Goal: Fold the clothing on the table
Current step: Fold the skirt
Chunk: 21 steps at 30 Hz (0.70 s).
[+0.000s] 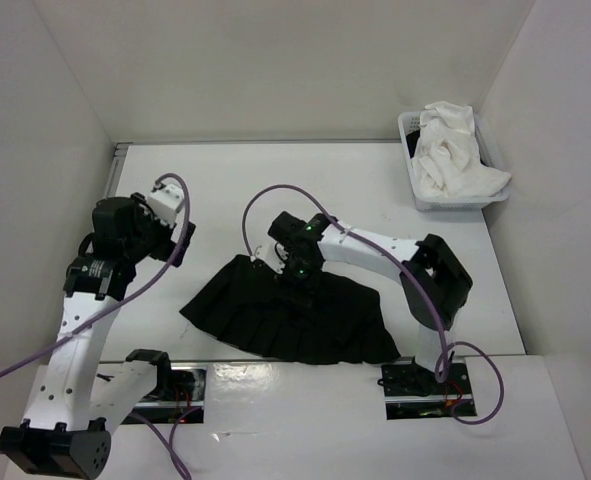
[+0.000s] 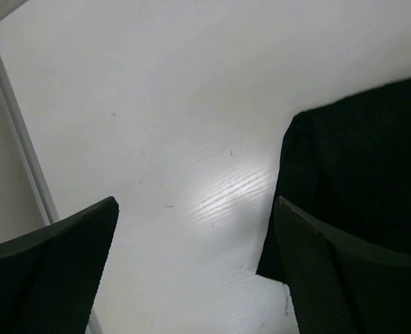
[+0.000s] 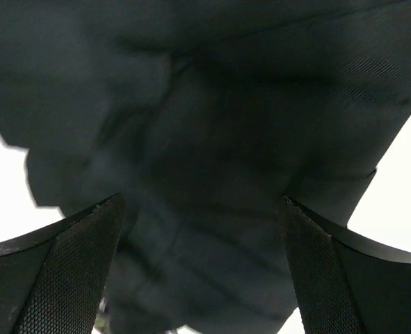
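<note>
The clothing [image 1: 295, 320], a black pleated skirt, lies spread on the table [image 1: 275, 175] in front of the arm bases, its narrow end toward the upper left. My right gripper [image 1: 297, 268] hangs open just over the skirt's upper edge. In the right wrist view the dark fabric [image 3: 205, 139] fills the gap between the spread fingers [image 3: 59, 278], and nothing is pinched. My left gripper [image 1: 165, 235] stands open to the left of the skirt. In the left wrist view only bare table [image 2: 191, 174] shows between its fingers [image 2: 52, 271], with a corner of the clothing [image 2: 358, 160] at the right.
A small white basket [image 1: 420, 195] holding a white cloth [image 1: 455, 150] stands at the back right corner. A thin metal rail [image 2: 17, 139] runs along the table's left edge. White walls close in on three sides.
</note>
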### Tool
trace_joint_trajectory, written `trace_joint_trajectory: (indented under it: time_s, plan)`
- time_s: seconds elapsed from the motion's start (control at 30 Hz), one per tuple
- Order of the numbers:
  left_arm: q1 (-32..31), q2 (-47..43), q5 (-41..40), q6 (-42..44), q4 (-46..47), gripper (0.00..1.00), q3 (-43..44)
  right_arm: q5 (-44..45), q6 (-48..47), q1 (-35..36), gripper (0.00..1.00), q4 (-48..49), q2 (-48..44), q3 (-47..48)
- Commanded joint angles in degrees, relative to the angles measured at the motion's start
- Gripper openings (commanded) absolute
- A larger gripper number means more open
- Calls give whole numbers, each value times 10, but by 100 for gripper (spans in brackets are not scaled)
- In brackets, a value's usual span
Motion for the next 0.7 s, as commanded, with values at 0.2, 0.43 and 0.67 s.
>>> trace_joint_trajectory:
  time_s: [0.2, 0.43, 0.67]
  plan:
    - [31, -45, -56, -176, 19, 100, 23, 77, 48, 27, 93, 106, 44, -26]
    - [60, -54, -36, -176, 39, 100, -25, 72, 48, 37, 79, 112, 44, -45]
    - [66, -54, -36, -171, 45, 100, -30, 77, 43, 37, 22, 117, 44, -45]
